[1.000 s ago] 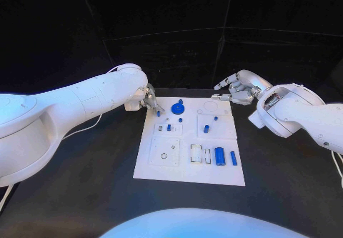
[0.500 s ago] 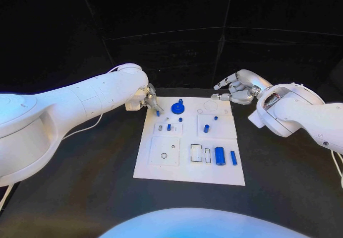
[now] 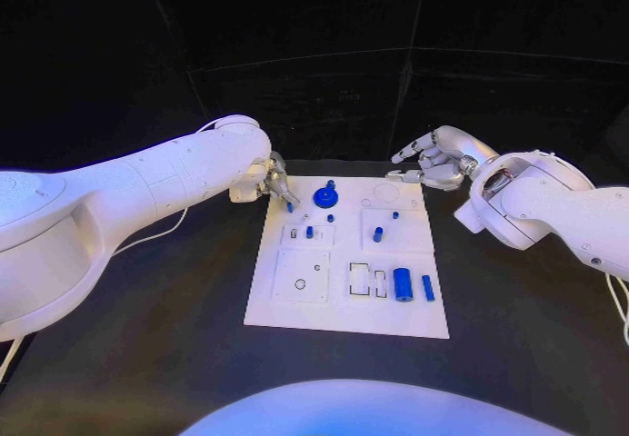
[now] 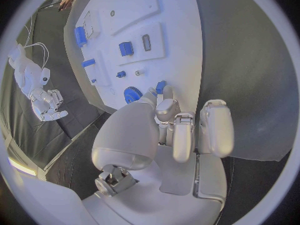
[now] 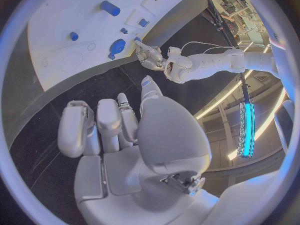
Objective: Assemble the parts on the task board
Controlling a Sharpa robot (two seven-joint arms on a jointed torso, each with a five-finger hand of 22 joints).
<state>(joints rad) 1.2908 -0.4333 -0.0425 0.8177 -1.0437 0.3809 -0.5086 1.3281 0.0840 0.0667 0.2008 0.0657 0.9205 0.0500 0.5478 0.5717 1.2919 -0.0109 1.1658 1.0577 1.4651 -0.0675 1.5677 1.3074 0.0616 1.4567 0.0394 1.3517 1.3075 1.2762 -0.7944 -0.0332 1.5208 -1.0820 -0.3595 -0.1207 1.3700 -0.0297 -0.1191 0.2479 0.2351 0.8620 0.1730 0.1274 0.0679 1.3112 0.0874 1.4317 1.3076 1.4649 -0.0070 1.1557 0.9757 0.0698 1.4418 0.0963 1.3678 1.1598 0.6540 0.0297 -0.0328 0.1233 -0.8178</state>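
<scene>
The white task board (image 3: 344, 313) lies in the middle of the black table. My left hand (image 3: 267, 182) hovers at its far left corner and pinches a small blue peg (image 4: 160, 86) between thumb and finger, close to the board's surface. A blue gear (image 3: 326, 197) stands just beside that hand, also seen as the gear (image 4: 132, 93). My right hand (image 3: 438, 158) hangs over the table past the board's far right corner, fingers apart and holding nothing. A blue cylinder (image 3: 403, 285) and a thin blue bar (image 3: 429, 289) lie on the near right of the board.
Small blue pegs (image 3: 377, 235) stand in the board's middle, with another peg (image 3: 309, 232) left of them. A round recess (image 3: 389, 194) lies beside the gear. Black table (image 3: 157, 327) surrounds the board on all sides.
My right hand has stayed still. The left hand and the parts on the board have stayed in place.
</scene>
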